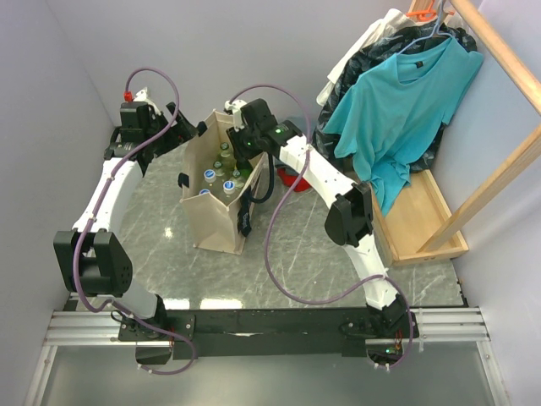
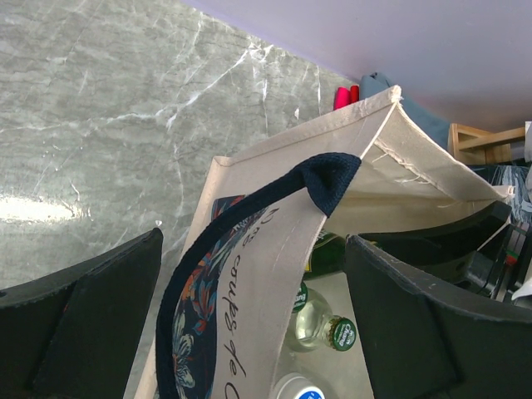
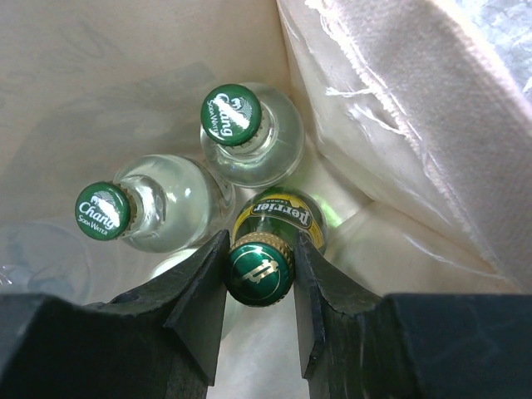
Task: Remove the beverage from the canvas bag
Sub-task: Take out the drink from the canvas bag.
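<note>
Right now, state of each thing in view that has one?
canvas bag, upright, mouth open, bottles inside
Perrier bottle, capped, upright in the bag, gripped at the top
Chang bottles, capped, upright in the bag, untouched
right gripper, shut on Perrier bottle
left gripper, open, just outside the bag's rim
teal T-shirt, hanging on a hanger

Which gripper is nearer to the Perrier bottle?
Right. The right gripper is shut on the cap of the Perrier bottle inside the canvas bag; the left gripper stands open at the bag's rim.

Robot lab cell: plain lilac walls (image 1: 169,42), aluminium rail (image 1: 84,326), marbled surface (image 1: 211,275), teal T-shirt (image 1: 397,101) on wooden rack (image 1: 507,165).
</note>
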`<state>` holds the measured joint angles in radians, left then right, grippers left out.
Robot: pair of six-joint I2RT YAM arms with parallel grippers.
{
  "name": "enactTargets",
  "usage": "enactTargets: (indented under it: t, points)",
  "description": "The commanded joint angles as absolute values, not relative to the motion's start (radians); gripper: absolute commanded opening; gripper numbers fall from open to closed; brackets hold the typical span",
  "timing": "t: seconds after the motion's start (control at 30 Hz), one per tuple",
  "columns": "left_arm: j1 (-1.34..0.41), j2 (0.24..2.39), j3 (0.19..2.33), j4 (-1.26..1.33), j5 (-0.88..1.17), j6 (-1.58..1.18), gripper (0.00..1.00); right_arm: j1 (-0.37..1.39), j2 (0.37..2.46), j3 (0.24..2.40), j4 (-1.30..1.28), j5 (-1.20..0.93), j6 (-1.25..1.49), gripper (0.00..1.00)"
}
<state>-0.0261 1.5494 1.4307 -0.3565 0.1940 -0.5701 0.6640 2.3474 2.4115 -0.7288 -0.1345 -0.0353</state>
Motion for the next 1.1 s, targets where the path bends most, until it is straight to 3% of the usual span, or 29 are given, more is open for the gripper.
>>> enactTargets:
  t: [0.0,0.47,1.07]
  points:
    - [-0.029,1.531,1.430,-0.334,0.192,-0.580,0.96,0.680,2.184,2.430,-0.615,-0.089,-0.072,0.00]
    - [-0.029,1.440,1.381,-0.314,0.046,-0.595,0.96,0.698,2.148,2.419,-0.603,-0.011,-0.098,0.00]
    - [-0.029,1.447,1.384,-0.314,0.066,-0.595,0.96,0.704,2.111,2.408,-0.569,0.015,-0.109,0.00]
